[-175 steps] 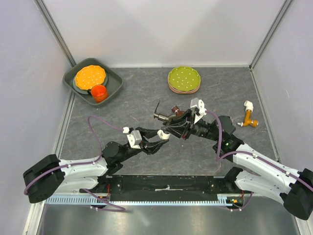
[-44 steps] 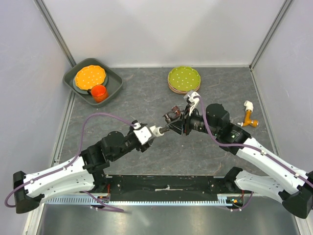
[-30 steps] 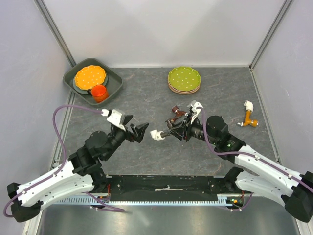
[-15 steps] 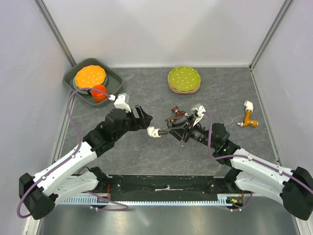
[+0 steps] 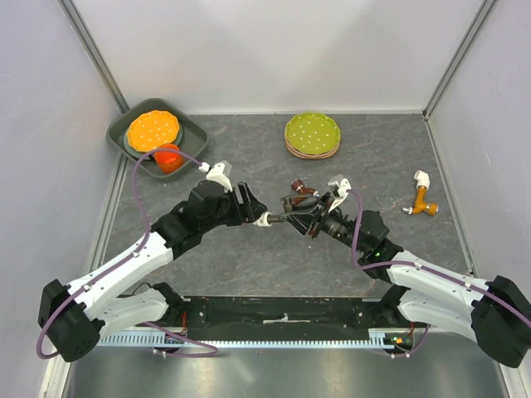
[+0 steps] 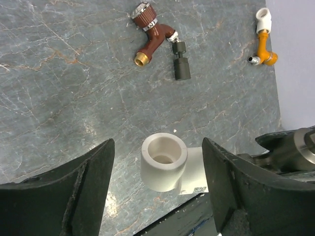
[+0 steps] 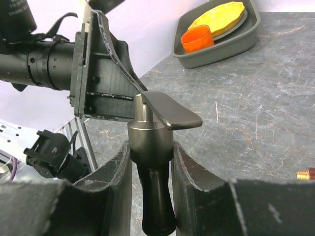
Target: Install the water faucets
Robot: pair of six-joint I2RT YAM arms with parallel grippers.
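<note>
Over the middle of the bench (image 5: 249, 157) the two arms met nose to nose. The right jaws were clamped on the dark grey tap (image 7: 151, 147), pressed to either side of its barrel with the flat lever on top, holding it clear above the stone surface. On the tap's far end sat the white elbow fitting (image 6: 164, 162), its open socket facing the left wrist. The left jaws stood open around that elbow, a finger (image 6: 83, 191) on each side with a clear gap on both, touching nothing. On the bench beyond lay the reddish-brown tap (image 6: 150, 32) with a small dark piece (image 6: 181, 61) just beside it, and well off to the right an orange tap (image 6: 265, 44) with a white end. The green dotted plates (image 5: 312, 134) sat at the back, and the grey tray (image 5: 199, 137) with the orange cup (image 5: 168, 155) in the far left corner.
</note>
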